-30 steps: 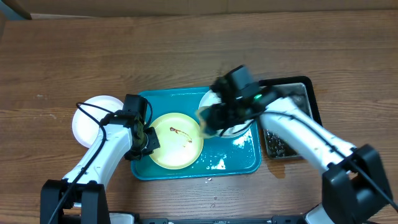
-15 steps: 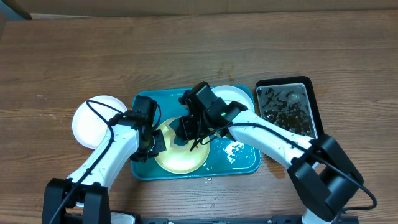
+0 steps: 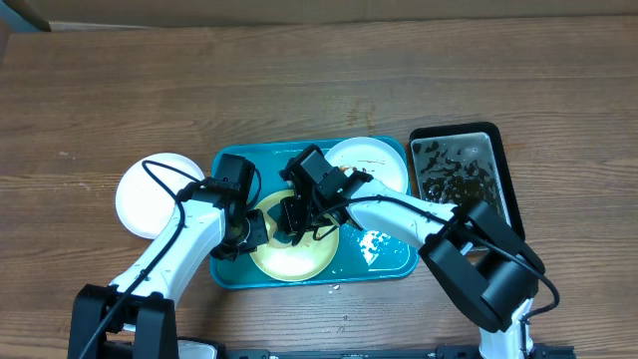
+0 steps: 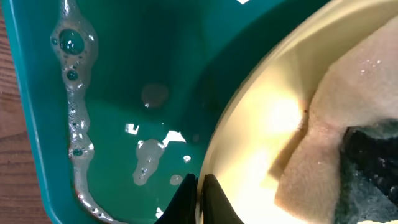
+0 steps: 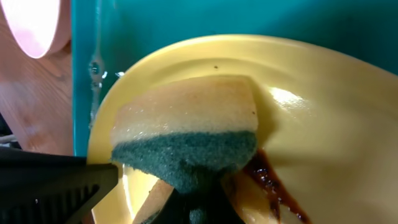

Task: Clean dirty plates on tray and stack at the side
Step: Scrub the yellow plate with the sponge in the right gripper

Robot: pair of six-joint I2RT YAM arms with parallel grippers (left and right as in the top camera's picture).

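Left claw (image 3: pixel 243 231) is pinching the rim of the pale yellow round shallow plate (image 3: pixel 294 254). In the left wrist view its dark tips are pressing together on the rim's edge.

Right claw (image 3: pixel 297 215) is clamping a rectangular sponge (image 5: pixel 186 134), tan foam on one face and dark green scouring pad on the other. It is pressing the sponge down onto the yellow plate, close beside the left claw. A brown smear (image 5: pixel 273 186) is lying on the plate, touching the sponge's edge next to the right claw.

The bright teal rectangular plastic tray (image 3: pixel 227 165) is lying under both claws and is carrying the yellow plate at its end nearer the left claw. Soapy foam (image 4: pixel 74 124) is trailing along the tray wall just outside the left claw's grip.

A white round plate on the tray (image 3: pixel 374 160) is lying just behind the right claw, near the tray's far corner. A second white round plate (image 3: pixel 145 194) is resting on the wooden desk (image 3: pixel 319 80) outside the tray, on the far side of the left claw from the sponge.

A narrow black tray of water (image 3: pixel 467 170) is sitting just beside the teal tray, well apart from both claws.
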